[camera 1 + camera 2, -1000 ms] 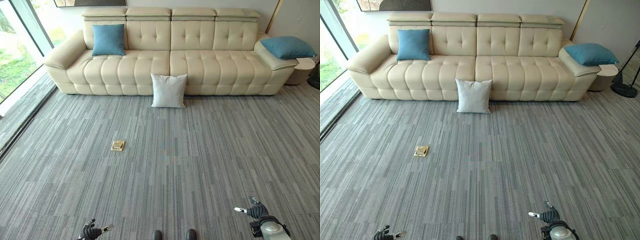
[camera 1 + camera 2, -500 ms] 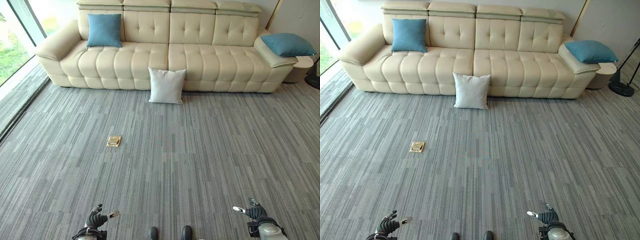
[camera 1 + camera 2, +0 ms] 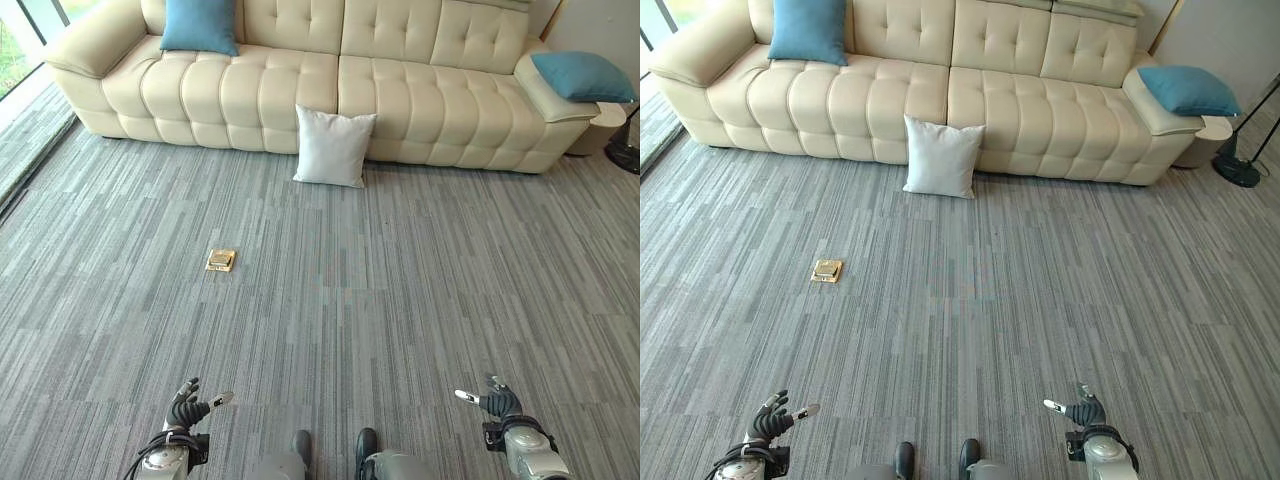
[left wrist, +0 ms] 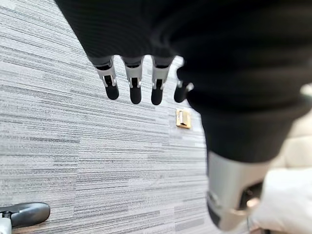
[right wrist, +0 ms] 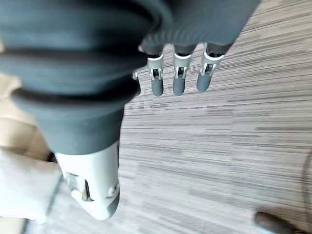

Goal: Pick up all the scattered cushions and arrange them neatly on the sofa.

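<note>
- Grey striped carpet floor [image 3: 420, 290] spreads ahead of both empty, relaxed hands, left hand [image 3: 186, 410] and right hand [image 3: 494, 402].
- A white cushion [image 3: 333, 146] stands on it well ahead, between the hands, leaning against the sofa [image 3: 400, 100].
- A small brass floor plate [image 3: 220, 260] lies ahead of the left hand.

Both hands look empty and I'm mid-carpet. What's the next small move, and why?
Probably keep walking straight toward the white cushion. It stands on the carpet leaning against the sofa front, far beyond the left hand and right hand, both open and holding nothing. The two blue cushions already sit on the sofa.
</note>
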